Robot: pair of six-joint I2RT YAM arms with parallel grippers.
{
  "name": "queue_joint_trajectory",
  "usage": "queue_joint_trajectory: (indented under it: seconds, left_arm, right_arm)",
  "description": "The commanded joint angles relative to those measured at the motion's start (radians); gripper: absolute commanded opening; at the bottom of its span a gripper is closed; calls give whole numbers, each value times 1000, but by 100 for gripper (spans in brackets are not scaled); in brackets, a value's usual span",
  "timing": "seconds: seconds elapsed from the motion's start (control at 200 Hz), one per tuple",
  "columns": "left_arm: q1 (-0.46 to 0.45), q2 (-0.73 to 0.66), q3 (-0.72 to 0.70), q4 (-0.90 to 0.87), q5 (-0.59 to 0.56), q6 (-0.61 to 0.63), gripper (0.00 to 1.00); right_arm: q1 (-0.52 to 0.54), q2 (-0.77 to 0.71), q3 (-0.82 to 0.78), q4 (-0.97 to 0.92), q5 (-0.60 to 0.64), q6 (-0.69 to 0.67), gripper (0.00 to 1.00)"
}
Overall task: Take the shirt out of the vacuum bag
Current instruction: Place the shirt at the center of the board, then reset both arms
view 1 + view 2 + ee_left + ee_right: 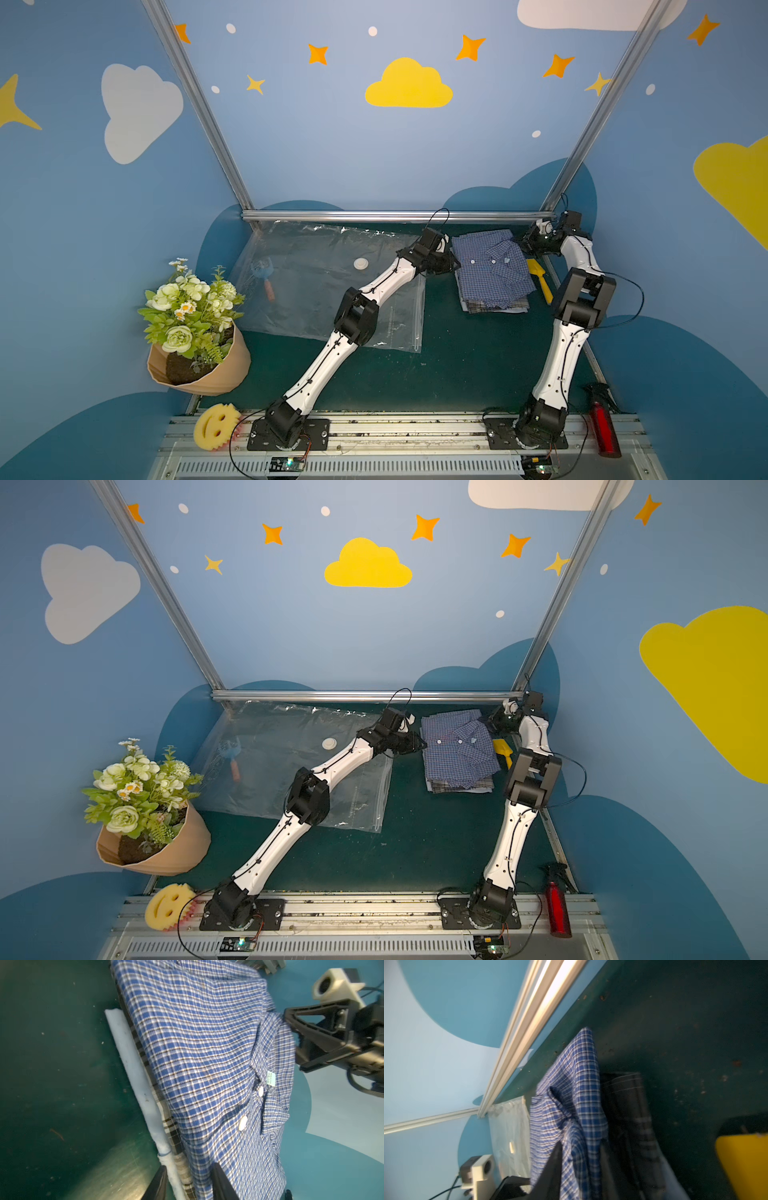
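— Nearest first?
— Front rail, two arm bases bolted on. One sponge, one bottle.

— Arm poses?
— Left arm: stretched diagonally over bag. Left gripper at pile, jaws part-way apart astride its edge.
— Right arm: reared up, elbow bent back down. Right gripper at collar corner by back rail, jaws part-way apart, blue cloth between. Blurred; contact unclear.

— Counts?
— One shirt, out of bag, topping pile, right rear. At least two folded pieces beneath.
— One bag, flat, left rear; one valve; one trowel seen through it.
— One shovel just beside pile. One flower pot.

— Room?
— Open mat in front of bag and pile.
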Motion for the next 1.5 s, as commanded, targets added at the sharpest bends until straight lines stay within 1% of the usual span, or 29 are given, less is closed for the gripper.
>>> queue_joint_trajectory:
  seconds: [0.0,0.085,0.215,0.275,0.315,0.36,0.391,0.441,0.536,0.606,0.681,0.771,0.831,0.891,0.996,1.071,1.086,1.121,1.257,1.362,1.427,1.492]
  left_arm:
    - [6,-59,0,-11,-15,28,37]
    - [13,-102,-45,-5,-20,41,37]
    - [24,-174,-98,-16,-39,65,38]
    - [30,-219,-115,-41,-47,88,38]
    - [36,-256,-154,-29,-53,102,40]
    - [42,-316,-233,13,-61,111,42]
    - [48,-368,-304,55,-65,114,43]
    - [61,-450,-426,136,-73,113,46]
    - [106,-595,-643,279,-78,96,53]
    - [139,-696,-795,346,-101,100,55]
    - [181,-792,-966,423,-132,96,55]
    - [247,-908,-1190,534,-151,50,57]
    - [290,-982,-1329,594,-176,35,58]
    - [330,-1041,-1427,595,-204,50,57]
    - [400,-1135,-1553,575,-256,61,57]
    - [449,-1192,-1630,590,-258,52,57]
    - [458,-1202,-1644,590,-289,50,57]
    - [476,-1223,-1666,589,-308,48,57]
    - [531,-1280,-1712,569,-348,41,58]
    - [546,-1315,-1750,560,-428,48,59]
    - [548,-1331,-1798,603,-471,81,62]
    - [553,-1349,-1826,599,-524,107,66]
  right_arm:
    - [-11,9,50,-18,54,-34,36]
    - [-13,-15,49,-27,65,-55,39]
    - [-11,-111,-35,15,107,-80,39]
    - [-11,-185,-125,66,118,-72,38]
    - [-15,-257,-244,184,100,-32,37]
    - [-13,-333,-410,355,72,25,37]
    - [-10,-369,-485,453,54,61,36]
    - [-7,-398,-548,532,18,94,34]
    - [4,-410,-590,590,-34,124,32]
    - [15,-407,-628,670,-52,161,32]
    - [25,-355,-628,758,-93,222,31]
    - [26,-271,-598,853,-128,301,31]
    - [26,-223,-567,869,-125,322,30]
    - [26,-183,-537,844,-110,322,30]
    - [26,-146,-525,799,-82,305,30]
    - [26,-137,-525,762,-66,283,29]
    - [26,-137,-528,759,-64,280,29]
    - [26,-143,-536,755,-58,275,29]
    - [32,-209,-563,743,-51,262,30]
    - [50,-290,-587,718,-35,229,31]
    - [56,-335,-611,716,-38,230,31]
    - [62,-402,-675,741,-38,232,31]
